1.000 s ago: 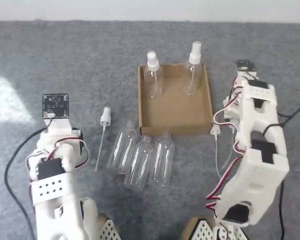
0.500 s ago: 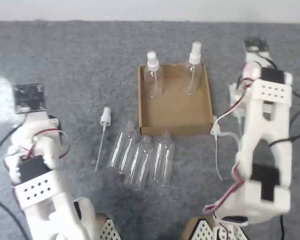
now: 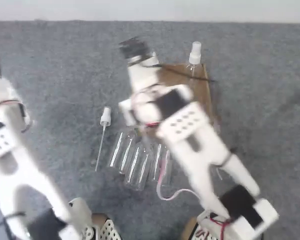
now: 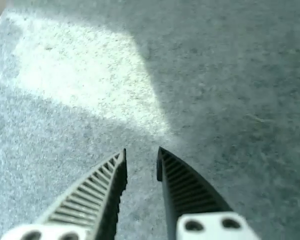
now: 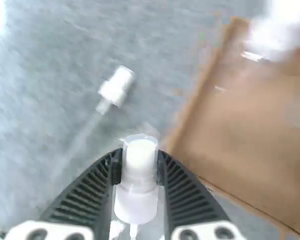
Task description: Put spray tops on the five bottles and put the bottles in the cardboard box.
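Grey, felt-like covering runs over the whole worktop, with a pale strip of wall along the 12 o'clock edge of the high view. The cardboard box sits toward 1 o'clock from the middle. Much of it is covered by the right arm, which stretches from the 5 o'clock edge diagonally toward 11 o'clock. At the box's 12 o'clock wall a capped bottle stands upright, its white spray head showing above the arm.

Three bare bottles lie side by side on the worktop at the box's 7 o'clock, touching one another, necks toward the box, partly under the arm. A loose spray top lies at their 10 o'clock, apart from them, head toward 12 and thin tube trailing toward 6.

In the right wrist view the right hand is closed on a held spray top, whose white head is pinched between the ribbed fingers. Beyond it the loose spray top lies on the grey, with the box's brown floor beside it.

The left arm stands at the 9 o'clock edge, well apart from the bottles and the box. The left hand has its fingers parted by a narrow gap with nothing between them. It hangs over bare grey covering crossed by a bright patch of light.
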Available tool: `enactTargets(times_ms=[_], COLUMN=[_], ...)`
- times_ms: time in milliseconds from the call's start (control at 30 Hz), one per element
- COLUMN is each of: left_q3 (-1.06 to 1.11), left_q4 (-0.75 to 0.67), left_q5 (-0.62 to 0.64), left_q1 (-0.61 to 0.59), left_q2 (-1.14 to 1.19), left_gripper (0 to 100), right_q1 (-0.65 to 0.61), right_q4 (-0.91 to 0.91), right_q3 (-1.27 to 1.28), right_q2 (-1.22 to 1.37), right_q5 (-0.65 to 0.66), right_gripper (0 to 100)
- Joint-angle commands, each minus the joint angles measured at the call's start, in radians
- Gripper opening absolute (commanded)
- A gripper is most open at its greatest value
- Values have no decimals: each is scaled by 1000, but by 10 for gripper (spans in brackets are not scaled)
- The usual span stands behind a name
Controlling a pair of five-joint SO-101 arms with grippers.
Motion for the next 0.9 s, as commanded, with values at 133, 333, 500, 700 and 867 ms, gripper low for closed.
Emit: enactTargets(times_ms=[133, 333, 500, 700, 867], left_q3=[-200, -206, -206, -205, -203], left_q4=[-3, -43, -44, -40, -35], left_q5=[-72, -72, -74, -77, -77], left_q1=[-106, -104, -101, -101, -101], left_q2=[242, 279, 284, 284, 284], left_gripper=[93, 93, 93, 93, 93], right_q1=[-111, -134, -130, -102, -7], right_q4=[-406, -476, -455, -203, 24], right_q3=[-58, -58, -57, -146, -180], right_q2=[255, 381, 397, 328, 163], right_q5=[-288, -394, -393, -393, -334], right_gripper=[11, 104, 285, 303, 303])
